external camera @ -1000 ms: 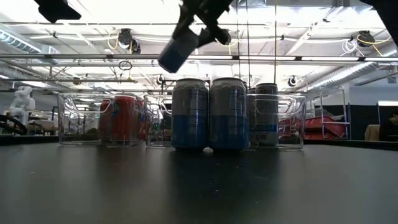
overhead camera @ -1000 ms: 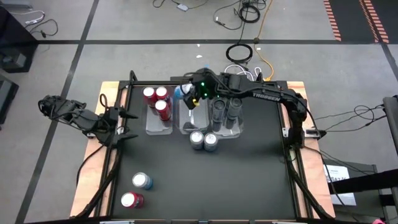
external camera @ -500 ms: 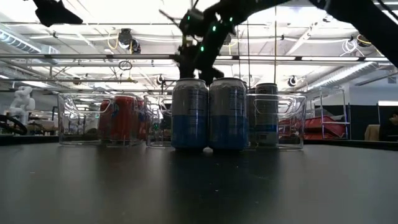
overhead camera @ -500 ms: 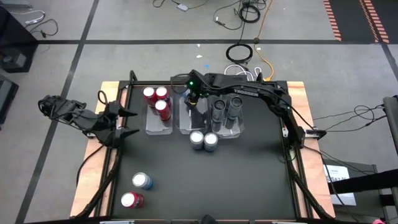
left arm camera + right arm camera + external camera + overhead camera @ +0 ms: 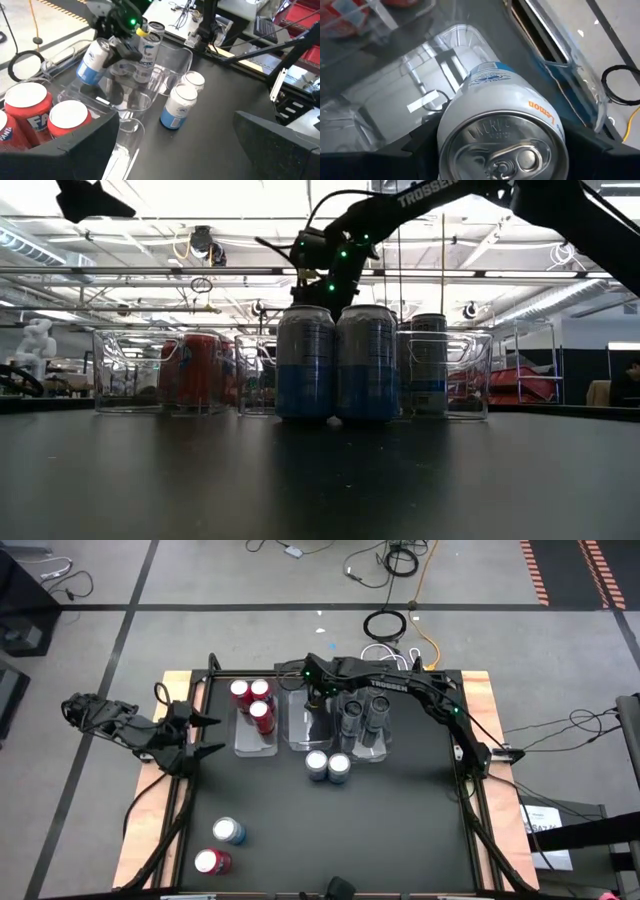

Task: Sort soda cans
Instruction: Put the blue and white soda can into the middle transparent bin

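My right gripper (image 5: pixel 316 692) is over the far end of the clear middle tray (image 5: pixel 300 732), shut on a blue-and-silver can (image 5: pixel 502 135) that is tilted over the tray (image 5: pixel 95 62). Three red cans (image 5: pixel 254 700) stand in the left tray. Dark grey cans (image 5: pixel 364 715) stand in the right tray. Two blue-and-silver cans (image 5: pixel 328 765) stand on the table before the trays. A blue-and-silver can (image 5: pixel 229 831) and a red one (image 5: pixel 212 861) stand near the front left. My left gripper (image 5: pixel 203 736) waits open at the table's left edge. My right gripper pinches the blue-and-silver can between its two fingers (image 5: pixel 412 155), on the side wall near the top end (image 5: pixel 451 120). The can's silvery top faces the wrist camera. The can slants, its bottom end (image 5: pixel 86 76) low inside the middle tray; whether it touches the tray floor I cannot tell.
The three clear trays sit side by side at the far middle of the black table (image 5: pixel 400 830). The two standing cans are close to the middle tray's near end. Wide bare tabletop lies on the near and right sides. Frame rails (image 5: pixel 470 790) border the table.
My right gripper has come down from high above the trays, carrying the blue-and-silver can, and has shifted a little toward the table's right. The can, first held slanting high in the air, now sits low in the middle tray behind the two standing cans.
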Controlling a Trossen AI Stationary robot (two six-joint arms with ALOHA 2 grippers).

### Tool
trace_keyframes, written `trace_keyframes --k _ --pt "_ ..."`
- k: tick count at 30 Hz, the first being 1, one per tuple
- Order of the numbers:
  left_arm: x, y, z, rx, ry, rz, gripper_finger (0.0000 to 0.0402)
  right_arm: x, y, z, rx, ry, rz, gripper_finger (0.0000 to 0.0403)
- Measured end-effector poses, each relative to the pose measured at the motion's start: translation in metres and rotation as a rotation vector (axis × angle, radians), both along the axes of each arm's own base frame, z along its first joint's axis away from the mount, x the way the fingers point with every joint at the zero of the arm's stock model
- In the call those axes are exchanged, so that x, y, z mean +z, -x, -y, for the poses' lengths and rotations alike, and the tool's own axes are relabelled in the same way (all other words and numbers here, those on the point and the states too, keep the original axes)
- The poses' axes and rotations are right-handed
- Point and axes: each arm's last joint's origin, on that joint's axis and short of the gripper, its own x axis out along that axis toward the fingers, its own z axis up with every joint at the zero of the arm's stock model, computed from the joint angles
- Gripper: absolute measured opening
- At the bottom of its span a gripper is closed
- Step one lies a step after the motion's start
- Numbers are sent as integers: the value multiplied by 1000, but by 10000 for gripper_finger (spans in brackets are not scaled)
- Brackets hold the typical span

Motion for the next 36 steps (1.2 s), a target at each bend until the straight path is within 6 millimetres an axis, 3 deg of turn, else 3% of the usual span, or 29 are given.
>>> trace_keyframes --k 10,22,29,36 --pt "2 -1 0 20 2 28 400 -3 3 0 60 10 -59 335" --pt "4 -2 0 20 10 43 400 2 0 2 113 53 -43 339" --pt "3 -1 0 18 4 39 400 45 1 1 108 79 0 340" --pt "3 -1 0 11 -59 24 400 95 23 -11 -27 -54 -24 340"
